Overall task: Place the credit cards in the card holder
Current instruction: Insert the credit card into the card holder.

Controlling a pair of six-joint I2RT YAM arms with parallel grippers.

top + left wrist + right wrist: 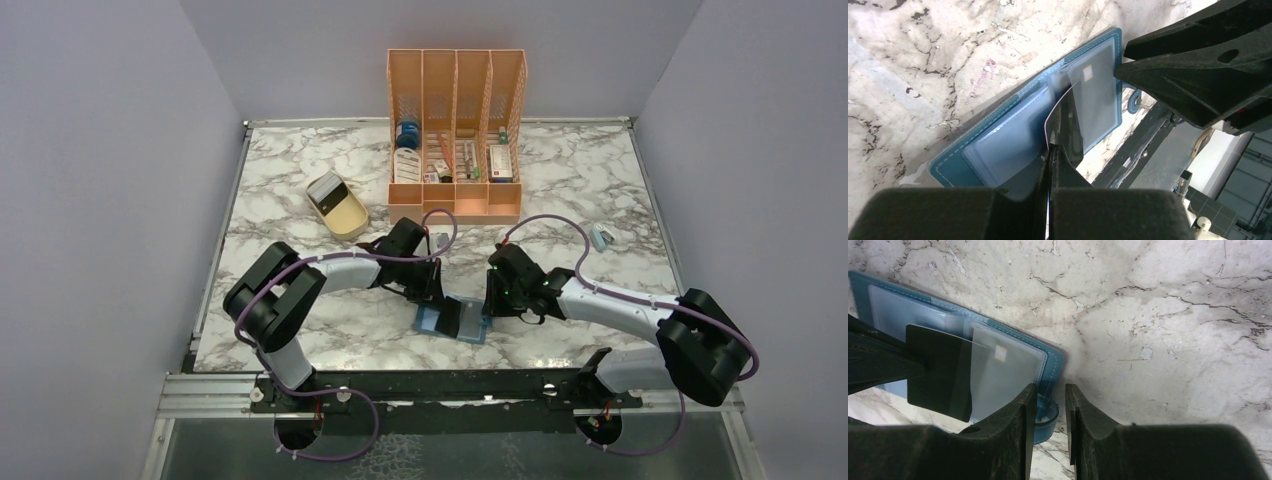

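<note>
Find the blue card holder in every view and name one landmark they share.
Top external: card holder open, low centre.
Left wrist: card holder diagonal, lower left to upper right.
Right wrist: card holder at left, middle height.
Shared landmark: dark credit card at its fold.

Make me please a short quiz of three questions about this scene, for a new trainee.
1. True or false: the card holder lies closed on the table.
2. What does the left end effector grip?
A. a dark card
B. a beige tray
C. nothing
3. Fill in the missing word: the snap tab of the card holder lies close to the fingers of the ____ end effector.

Key:
1. False. It lies open, with its clear pockets facing up.
2. A. The jaws are shut on the card, whose far end is at a pocket.
3. The right end effector.
</note>
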